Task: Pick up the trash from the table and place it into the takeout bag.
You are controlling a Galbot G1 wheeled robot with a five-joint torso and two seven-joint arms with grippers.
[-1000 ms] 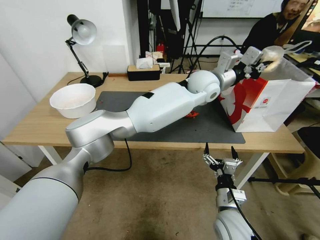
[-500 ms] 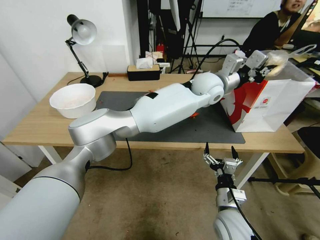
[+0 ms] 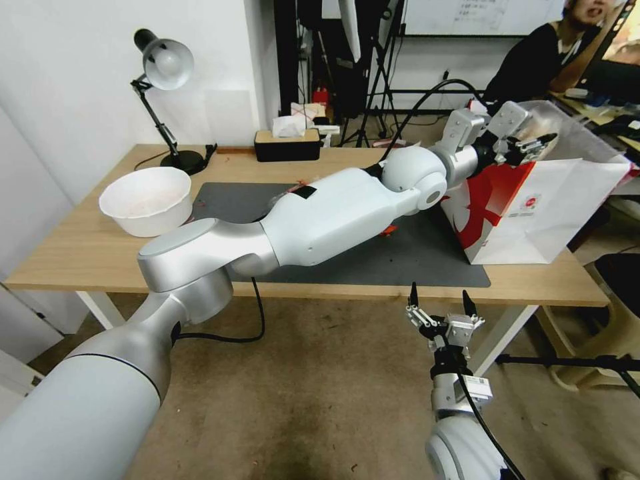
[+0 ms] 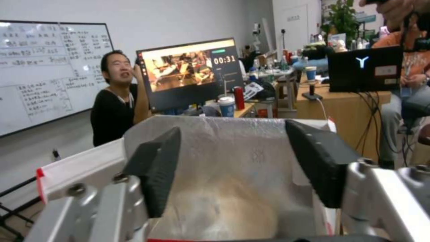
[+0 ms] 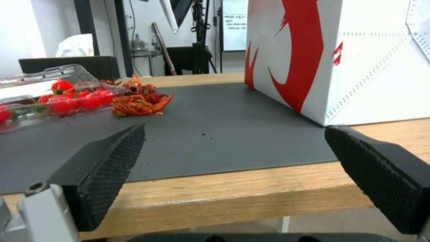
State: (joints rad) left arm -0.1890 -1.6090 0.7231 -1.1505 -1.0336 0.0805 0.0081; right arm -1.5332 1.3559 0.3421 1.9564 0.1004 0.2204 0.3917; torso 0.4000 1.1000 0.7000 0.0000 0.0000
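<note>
Fingers of the left gripper (image 3: 533, 143) spread over the takeout bag (image 3: 560, 207); its thin paper looks crushable, best held by the rim.

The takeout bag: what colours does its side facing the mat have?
White with a large red figure on the takeout bag; the right wrist view shows it best.

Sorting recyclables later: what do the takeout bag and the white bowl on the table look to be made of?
The takeout bag looks like stiff matte paper, with crisp folded creases and printed red art; its inside seems lined with crinkled silvery foil. The white bowl looks like thin matte moulded pulp or plastic, hard to tell which.
</note>
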